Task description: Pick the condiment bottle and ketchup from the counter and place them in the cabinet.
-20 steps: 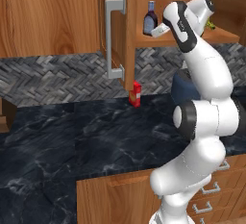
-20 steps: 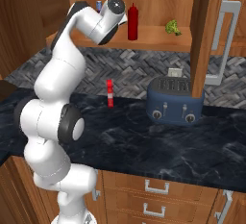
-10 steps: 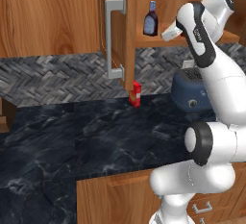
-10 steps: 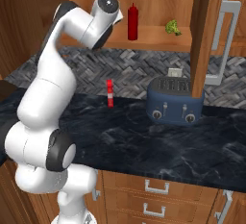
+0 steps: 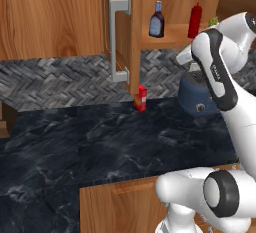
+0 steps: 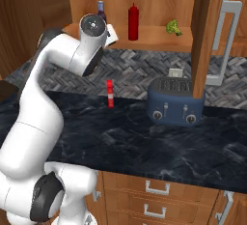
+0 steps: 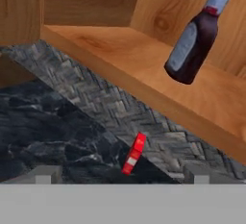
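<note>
Dark bottle point(image 5: 156, 21) and ketchup point(image 5: 194, 20) both stand on the cabinet point(image 5: 165, 39) shelf, upper middle of frame, fingers point(image 7: 43, 175) wide and empty; both look light, stiff, slick plastic, best gripped mid-body below the neck.

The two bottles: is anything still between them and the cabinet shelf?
Nothing visible. The dark bottle and the ketchup already stand on the cabinet shelf, its door swung open. The pincer is open and holds nothing.
</note>
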